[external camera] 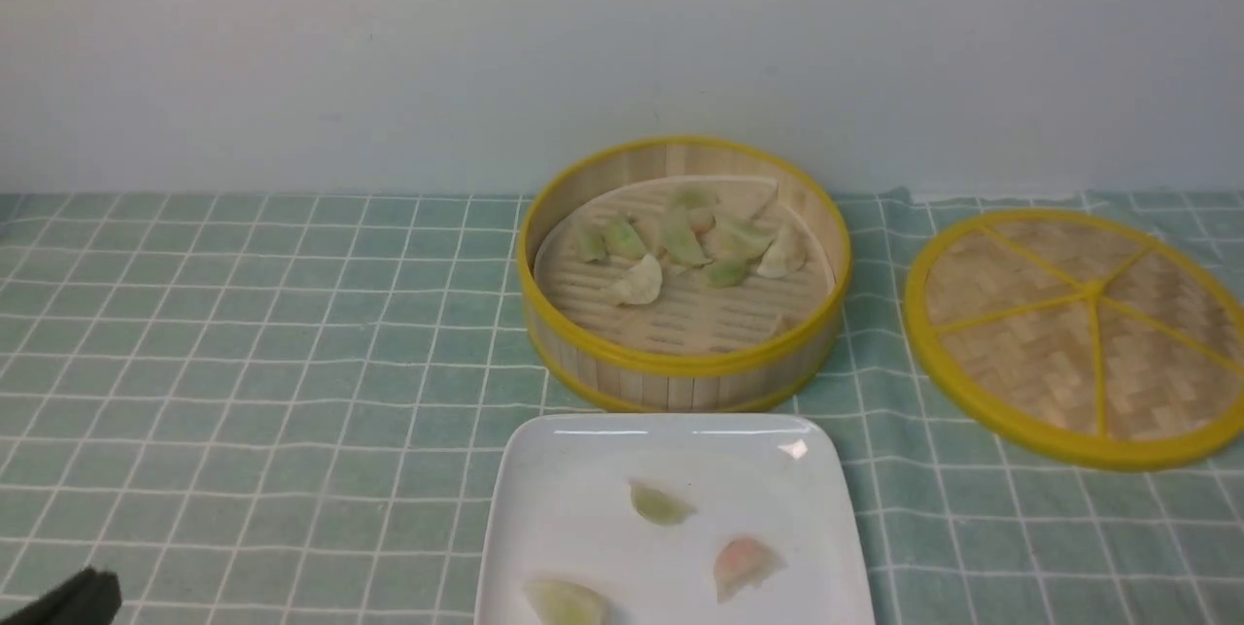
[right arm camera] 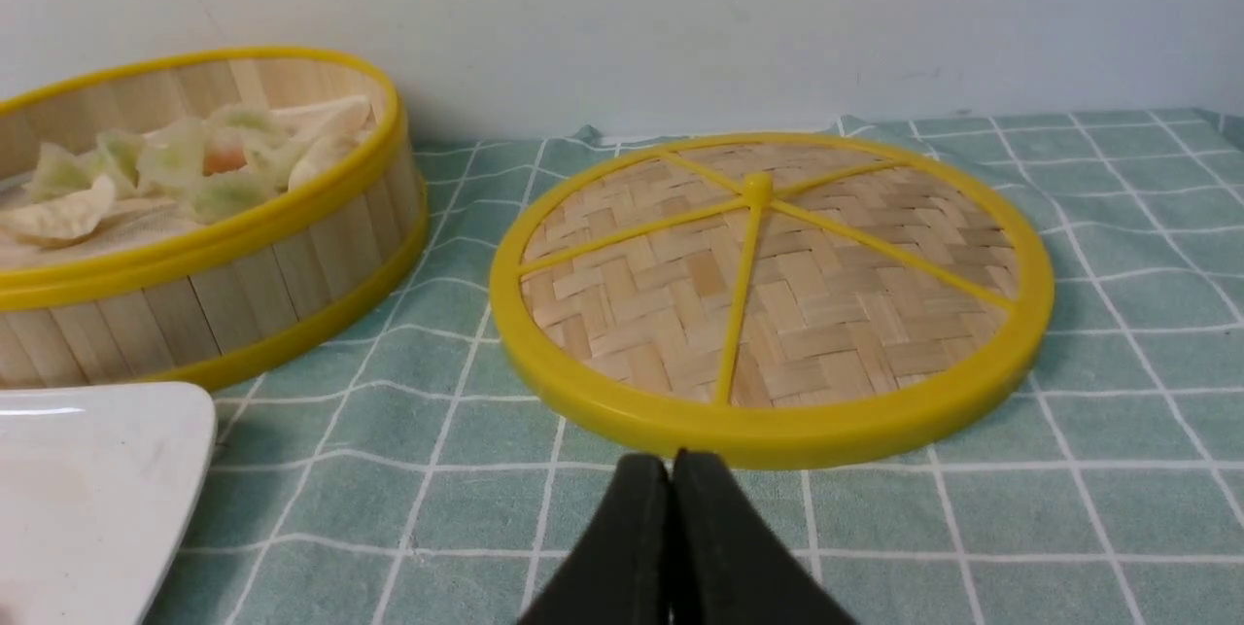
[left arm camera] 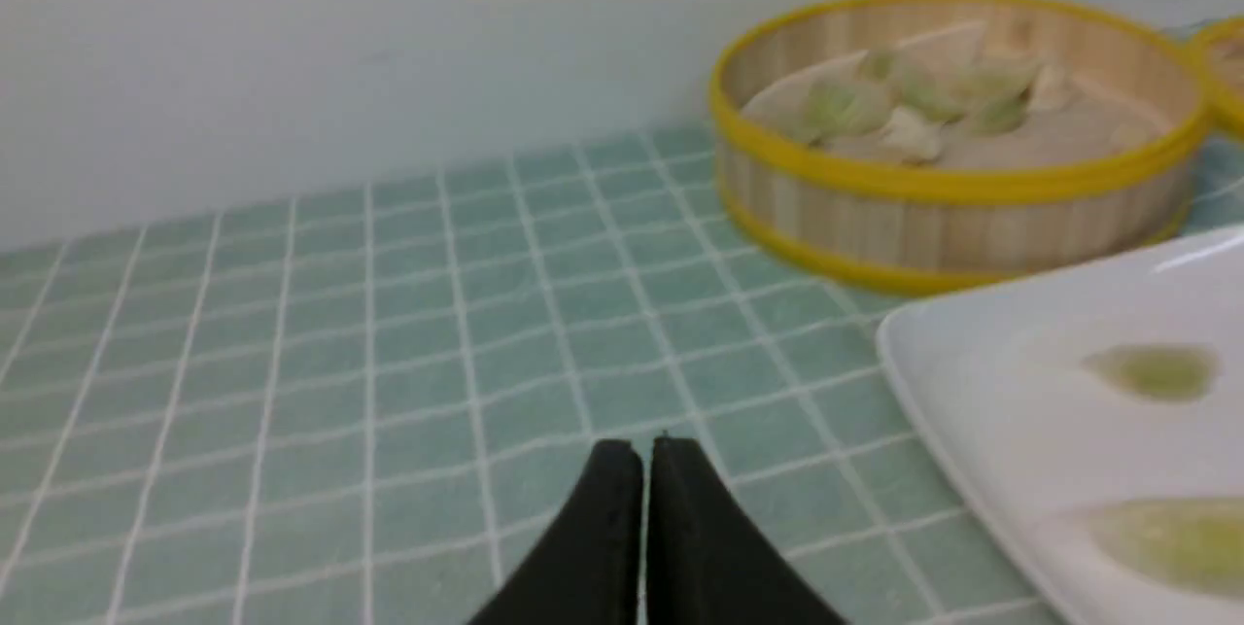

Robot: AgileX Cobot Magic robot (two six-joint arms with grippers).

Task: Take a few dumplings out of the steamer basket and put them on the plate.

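Note:
The steamer basket (external camera: 680, 367) stands at the middle back and holds several pale green and whitish dumplings (external camera: 680, 241). The white square plate (external camera: 573, 499) lies just in front of it with three dumplings: a green one (external camera: 659, 503), a pinkish-orange one (external camera: 743, 564) and a green one (external camera: 569, 603) at the front edge. My left gripper (left arm camera: 645, 450) is shut and empty, low over the cloth left of the plate (left arm camera: 982, 392); only its tip (external camera: 83, 596) shows in the front view. My right gripper (right arm camera: 671, 462) is shut and empty, well in front of the woven lid.
A flat woven disc lid with yellow spokes (external camera: 1079, 333) lies right of the basket, also in the right wrist view (right arm camera: 768, 285). A green checked cloth (external camera: 243, 363) covers the table. A pale wall runs behind.

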